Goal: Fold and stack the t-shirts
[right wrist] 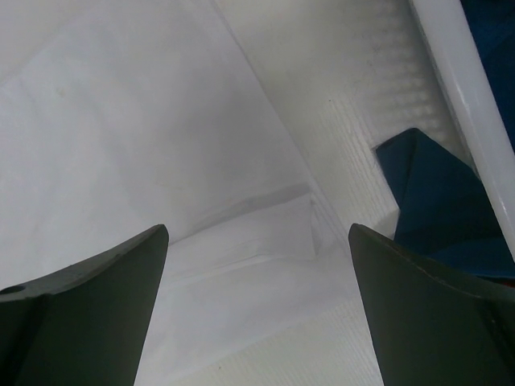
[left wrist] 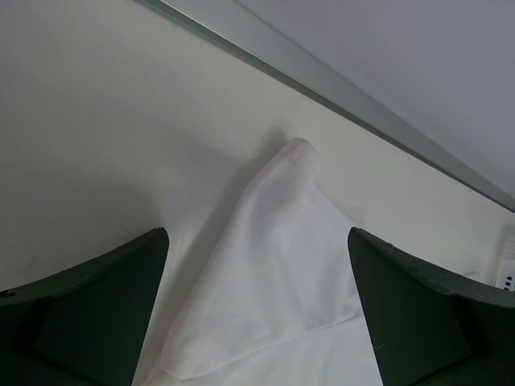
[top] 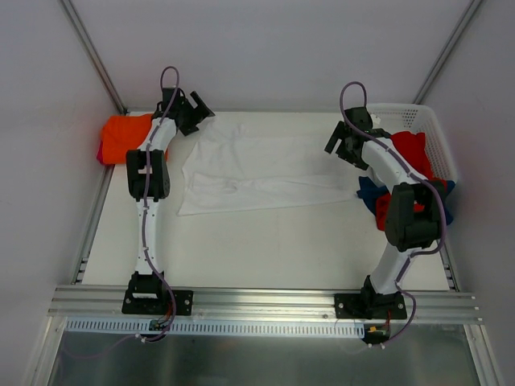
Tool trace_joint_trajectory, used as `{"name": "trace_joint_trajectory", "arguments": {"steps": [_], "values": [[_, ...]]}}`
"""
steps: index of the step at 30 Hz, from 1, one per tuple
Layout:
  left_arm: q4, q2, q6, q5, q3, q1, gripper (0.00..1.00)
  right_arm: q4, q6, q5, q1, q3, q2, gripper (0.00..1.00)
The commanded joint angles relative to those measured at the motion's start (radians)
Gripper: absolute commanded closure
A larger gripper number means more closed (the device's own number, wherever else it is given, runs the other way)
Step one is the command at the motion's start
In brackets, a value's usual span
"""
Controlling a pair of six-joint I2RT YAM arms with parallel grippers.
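From above, the white t-shirt (top: 265, 169) is lying spread across the far half of the table (top: 265, 249), flattened, as I judge it, so that it can be folded next. The orange t-shirt (top: 125, 138) is sitting already folded at the far left corner, where the stack seems to be starting. The red t-shirt (top: 412, 149) and blue t-shirt (top: 368, 193) are waiting in a heap in and over the basket (top: 430, 121) at the right. The left arm is stretching forward along the table's left side, and the left gripper (top: 199, 117) is hanging over the white shirt's far left corner. The right arm is bending up and back toward the centre, and the right gripper (top: 342, 153) is hovering over the shirt's right end, just beside the basket. In the left wrist view the left fingers (left wrist: 96, 314) are standing wide apart and gripping nothing. They are pointing down at a rounded white corner of cloth lying on the table between them, near the metal rail (left wrist: 322, 80), a placing that suggests a pinch at that corner is intended. In the right wrist view the right fingers (right wrist: 88, 314) are likewise standing wide and empty above a layered white edge, with a blue fold and the basket's rim showing to their right.
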Motion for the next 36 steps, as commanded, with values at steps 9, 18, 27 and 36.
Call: {"name": "trace_joint_trajectory", "arguments": {"steps": [9,18,27,36], "values": [[0.002,0.047,-0.069,0.067,0.002,-0.062,0.12,0.034,0.016,-0.010,-0.008,0.056,0.054,0.01],[0.005,0.036,-0.073,0.047,-0.018,-0.062,0.84,0.102,0.003,-0.071,-0.028,0.159,0.186,0.19],[0.003,0.018,-0.067,0.033,-0.045,-0.062,1.00,0.145,-0.001,-0.210,-0.069,0.493,0.503,0.02],[0.003,-0.004,-0.047,0.025,-0.081,-0.062,1.00,0.162,0.003,-0.197,-0.124,0.647,0.620,0.02]]}}
